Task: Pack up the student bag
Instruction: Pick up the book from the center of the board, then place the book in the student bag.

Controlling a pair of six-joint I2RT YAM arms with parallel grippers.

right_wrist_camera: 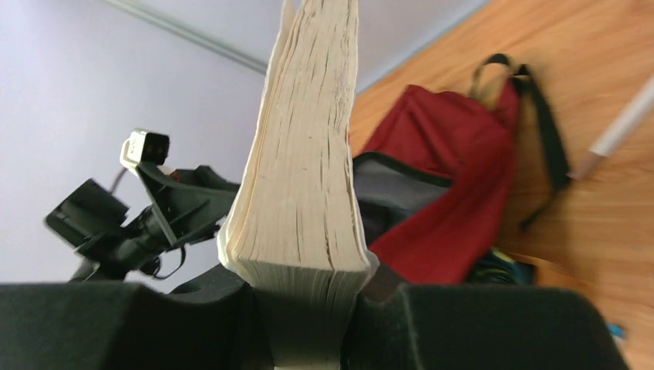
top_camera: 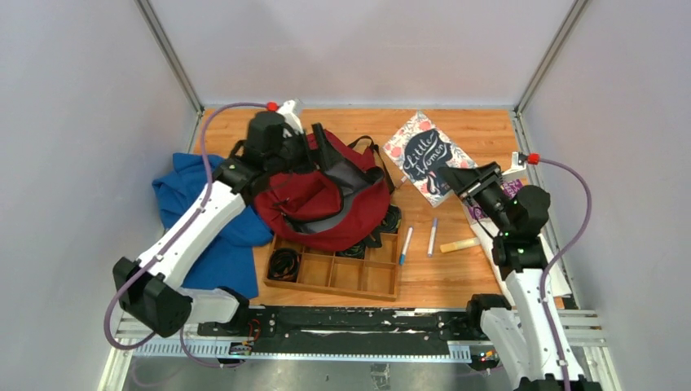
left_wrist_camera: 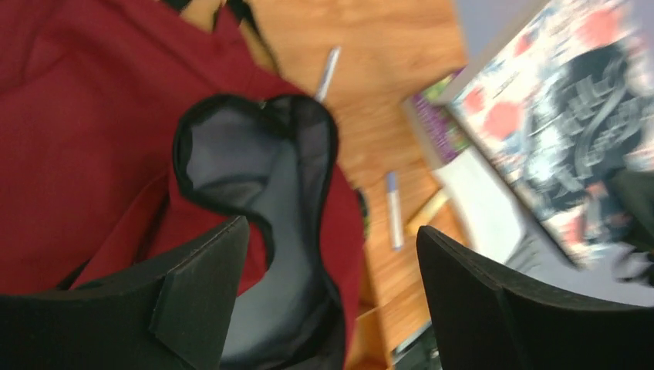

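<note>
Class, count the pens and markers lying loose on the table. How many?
3: a white marker beside the tray, a grey pen right of it, a yellow one further right. Others may be hidden.

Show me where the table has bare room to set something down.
Bare wood: the far strip behind the student bag and the book; the near patch between the wooden tray and the right arm. Crowded: around the pens.
</note>
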